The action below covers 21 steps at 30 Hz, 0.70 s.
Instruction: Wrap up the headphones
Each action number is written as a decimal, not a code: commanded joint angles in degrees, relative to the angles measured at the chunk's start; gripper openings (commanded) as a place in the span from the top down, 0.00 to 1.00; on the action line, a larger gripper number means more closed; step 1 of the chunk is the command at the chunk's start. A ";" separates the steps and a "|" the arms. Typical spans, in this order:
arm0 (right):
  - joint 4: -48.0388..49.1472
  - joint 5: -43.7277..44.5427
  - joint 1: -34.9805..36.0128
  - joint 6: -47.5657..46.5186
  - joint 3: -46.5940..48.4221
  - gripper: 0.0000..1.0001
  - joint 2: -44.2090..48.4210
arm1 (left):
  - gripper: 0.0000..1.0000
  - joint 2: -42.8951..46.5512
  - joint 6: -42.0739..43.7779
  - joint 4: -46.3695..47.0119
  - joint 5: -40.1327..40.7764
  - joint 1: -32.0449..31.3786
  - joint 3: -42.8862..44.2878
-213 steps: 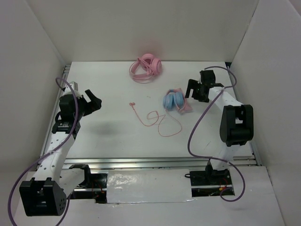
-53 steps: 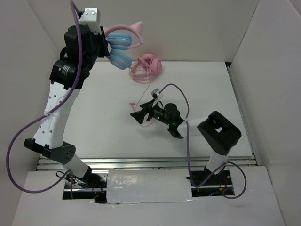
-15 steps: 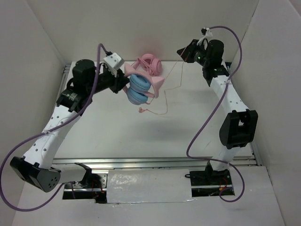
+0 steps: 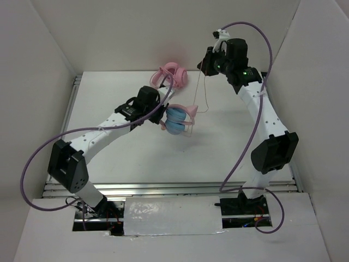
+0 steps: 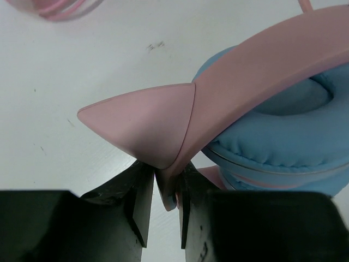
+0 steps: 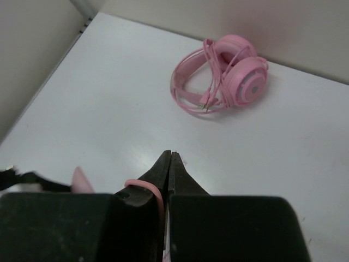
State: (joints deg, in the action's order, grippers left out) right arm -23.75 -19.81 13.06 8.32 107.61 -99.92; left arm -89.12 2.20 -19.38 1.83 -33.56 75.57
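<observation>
Headphones [image 4: 178, 118] clamped in left tool [image 5: 163, 188]; cable [image 4: 205, 90] pinched in right tool [image 6: 170, 164]

The headphones [image 4: 177, 119] have light blue cups [image 5: 283, 136], a pink headband [image 5: 262, 71] and pink cat ears [image 5: 147, 123]; their cable [image 6: 144, 184] is pink too. The second pair [image 4: 172, 75] is pink all over. The surface [image 4: 109, 93] is plain white. The left hand [image 5: 161, 191] and right hand [image 6: 170, 164] are black.
</observation>
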 commanded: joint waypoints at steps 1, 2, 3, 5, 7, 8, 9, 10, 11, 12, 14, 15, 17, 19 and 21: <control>-2.96 5.13 4.16 -6.98 2.25 1.00 6.22 | 1.00 -4.82 -1.23 -5.93 6.16 -0.63 5.01; -5.06 5.14 6.26 -7.69 2.77 1.00 6.75 | 1.00 -6.31 -1.66 -6.81 7.04 -0.37 6.16; -6.21 5.05 7.23 -7.70 3.13 1.00 6.75 | 1.00 -6.85 -1.58 -6.82 7.14 -0.28 6.52; -8.50 6.45 8.99 -9.90 5.75 1.00 5.97 | 1.00 -7.47 -4.83 -6.20 7.14 0.16 6.96; -11.66 7.50 11.28 -9.64 7.60 1.00 5.00 | 1.00 -7.82 -7.02 -5.85 7.49 0.95 8.01; -12.28 8.64 11.98 -8.59 7.79 1.00 5.00 | 1.00 -8.34 -8.68 -5.59 7.14 2.00 8.71; -13.77 9.35 13.73 -8.41 7.79 1.00 5.08 | 1.00 -8.78 -9.66 -5.67 7.05 2.62 10.28; -14.13 9.44 14.79 -6.93 6.48 1.00 5.69 | 1.00 -9.31 -10.71 -6.37 7.57 3.23 11.34; -14.13 9.53 16.02 -5.95 5.60 1.00 6.05 | 1.00 -11.06 -12.55 -6.90 8.28 4.28 12.48; -14.66 9.70 17.34 -5.86 4.63 1.00 6.57 | 1.00 -12.12 -13.79 -7.51 11.15 4.82 15.63; -14.22 10.40 21.64 -4.11 1.82 1.00 7.63 | 1.00 -15.88 -17.12 -10.93 13.46 6.22 19.51; -13.79 10.32 22.70 -3.40 0.94 1.00 7.89 | 1.00 -17.04 -18.01 -11.99 15.64 6.58 23.09; -12.73 9.10 25.33 -2.00 -1.69 1.00 7.81 | 1.00 -19.58 -20.55 -14.46 15.58 7.98 25.67; -10.19 8.13 26.49 -0.32 -4.59 1.00 7.63 | 1.00 -19.86 -21.88 -13.68 12.00 9.21 26.30; -8.34 8.21 27.72 1.86 -7.49 1.00 8.07 | 1.00 -19.08 -24.16 -12.27 10.31 11.14 24.81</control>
State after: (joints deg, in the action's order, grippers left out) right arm -35.77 -8.45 38.65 5.10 102.37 -94.85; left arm -108.38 -15.42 -32.36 12.43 -24.71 99.66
